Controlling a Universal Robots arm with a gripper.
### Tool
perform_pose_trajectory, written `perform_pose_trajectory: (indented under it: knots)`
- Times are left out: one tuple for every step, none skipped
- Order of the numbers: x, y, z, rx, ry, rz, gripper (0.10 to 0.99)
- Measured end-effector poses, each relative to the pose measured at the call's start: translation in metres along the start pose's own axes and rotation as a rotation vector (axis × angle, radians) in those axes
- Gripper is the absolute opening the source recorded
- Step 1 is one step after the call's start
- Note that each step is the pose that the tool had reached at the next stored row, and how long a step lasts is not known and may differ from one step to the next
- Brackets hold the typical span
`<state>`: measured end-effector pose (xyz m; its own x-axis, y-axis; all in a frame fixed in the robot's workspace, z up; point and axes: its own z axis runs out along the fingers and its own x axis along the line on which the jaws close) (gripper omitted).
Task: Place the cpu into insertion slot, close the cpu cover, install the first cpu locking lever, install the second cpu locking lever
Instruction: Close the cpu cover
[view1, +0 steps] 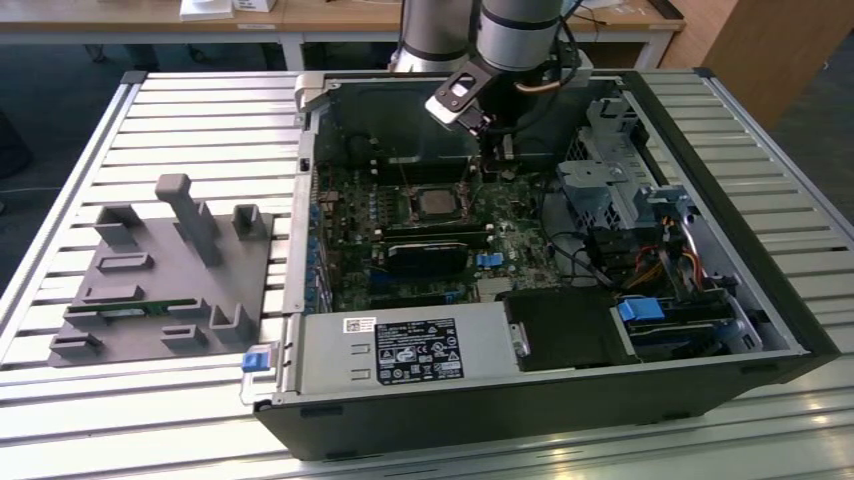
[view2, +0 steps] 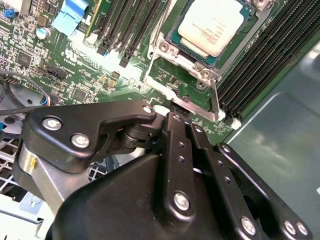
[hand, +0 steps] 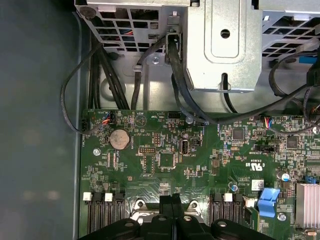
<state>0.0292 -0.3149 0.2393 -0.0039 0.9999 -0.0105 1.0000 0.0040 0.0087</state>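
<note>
Chip (view2: 218, 25) sits in its socket (view2: 163, 47) just beyond the gripper (view2: 175, 107), fingers pinched together empty at the edge of the flipped-up cover (view2: 215, 100), so I'd guess it's the cover-closing step, which wants a gentle push down.
</note>
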Motion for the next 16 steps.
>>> perform_pose_trajectory:
  knots:
    - [0.0, -0.0002, 0.0, 0.0, 0.0, 0.0, 0.11]
    - [0.0, -0.0004, 0.0, 0.0, -0.0001, 0.0, 0.11]
    - [0.0, -0.0006, 0.0, 0.0, -0.0001, 0.0, 0.11]
    - [0.0, -0.0009, 0.0, 0.0, 0.0, 0.0, 0.11]
    - [0.0, -0.0011, 0.0, 0.0, -0.0001, 0.0, 0.11]
    - [0.0, -0.0013, 0.0, 0.0, -0.0001, 0.0, 0.11]
    - [0.0, -0.0015, 0.0, 0.0, -0.0001, 0.0, 0.11]
    - [0.0, -0.0018, 0.0, 0.0, -0.0001, 0.0, 0.11]
    - [0.0, -0.0021, 0.0, 0.0, 0.0, 0.0, 0.11]
    - [0.0, -0.0025, 0.0, 0.0, 0.0, 0.0, 0.11]
    - [0.0, -0.0028, 0.0, 0.0, 0.0, 0.0, 0.11]
    - [0.0, -0.0032, 0.0, 0.0, 0.0, 0.0, 0.11]
    - [0.0, -0.0036, -0.0001, 0.0, -0.0001, 0.0, 0.11]
    - [0.0, -0.004, -0.0001, 0.0, -0.0001, 0.0, 0.11]
    - [0.0, -0.0043, -0.0001, 0.0, -0.0001, 0.0, 0.11]
    - [0.0, -0.0046, -0.0001, 0.0, 0.0, 0.0, 0.11]
